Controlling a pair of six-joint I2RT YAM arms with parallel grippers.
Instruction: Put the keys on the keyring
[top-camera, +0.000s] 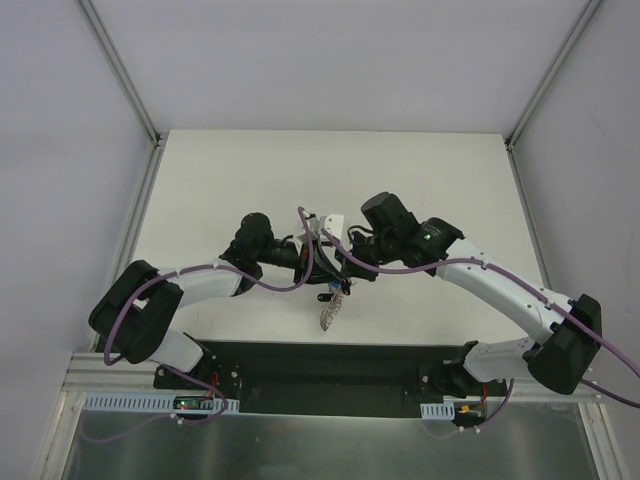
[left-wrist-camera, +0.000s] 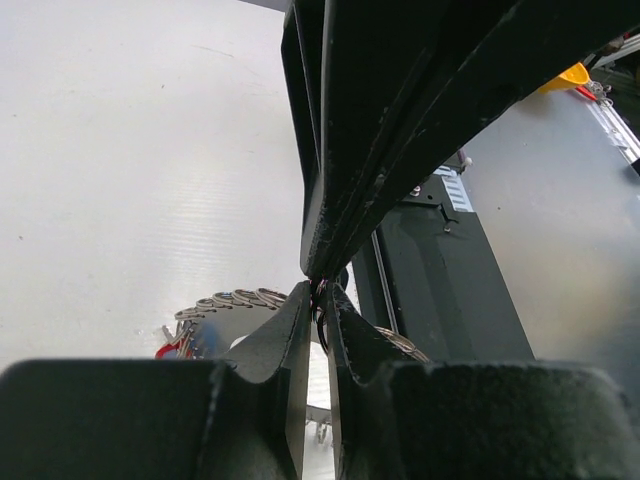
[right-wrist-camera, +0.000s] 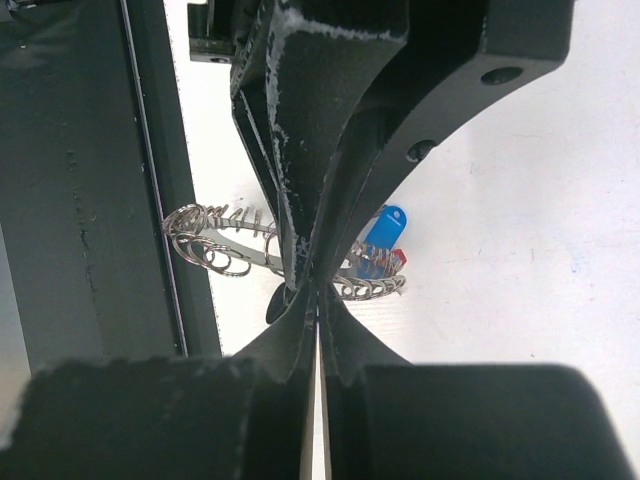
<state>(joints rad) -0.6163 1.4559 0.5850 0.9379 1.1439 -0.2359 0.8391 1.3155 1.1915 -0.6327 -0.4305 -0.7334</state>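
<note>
Item: keyring (right-wrist-camera: 225, 240), grey, wire-looped, blue tag (right-wrist-camera: 385, 225); hangs at my meeting tips, well above the counter (top-camera: 230, 180). One dark nub (right-wrist-camera: 274, 300) alongside, possibly a key. My right jaws: pressed together. My left jaws: a bare slit apart, contents I cannot tell. Handling: brace one side, feed slowly, no twisting. Left wrist view shows that slit; right wrist view, the blue tag.

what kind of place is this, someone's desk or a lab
Probably a lab robot cell: a white table boxed in by plain panels on metal posts, with two arms bolted to a black plate at its edge.
</note>
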